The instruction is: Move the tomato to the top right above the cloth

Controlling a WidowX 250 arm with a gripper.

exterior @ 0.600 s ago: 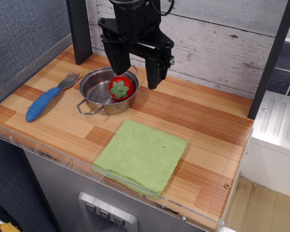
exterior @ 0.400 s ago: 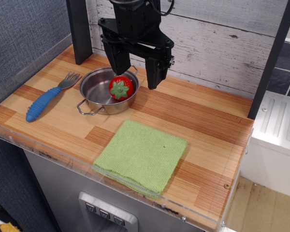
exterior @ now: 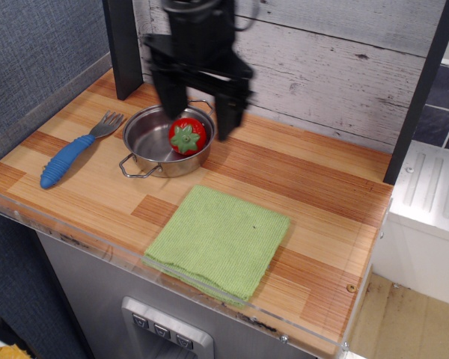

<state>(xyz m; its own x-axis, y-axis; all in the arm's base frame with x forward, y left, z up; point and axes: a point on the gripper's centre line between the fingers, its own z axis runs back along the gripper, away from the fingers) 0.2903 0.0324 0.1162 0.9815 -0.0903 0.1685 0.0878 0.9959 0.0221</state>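
One view, looking down at a wooden table (exterior: 299,187) from the front.

A small red tomato (exterior: 188,136) with a green leafy top sits inside a steel pot (exterior: 153,146), against the pot's right wall. The black end effector (exterior: 197,118) hangs above the pot, blurred, its two fingers spread apart with one on each side of the tomato, touching nothing.

A light-green cloth (exterior: 221,241) lies in front of the pot and to its right, near the table's front edge. A blue-handled fork (exterior: 76,152) lies left of the pot.

To grasp well, the fingers should probably descend straight, clearing the pot's rim, and close at the tomato's widest part.

Right of the pot, behind the cloth, bare wood offers room; a plank wall (exterior: 344,67) bounds it behind.
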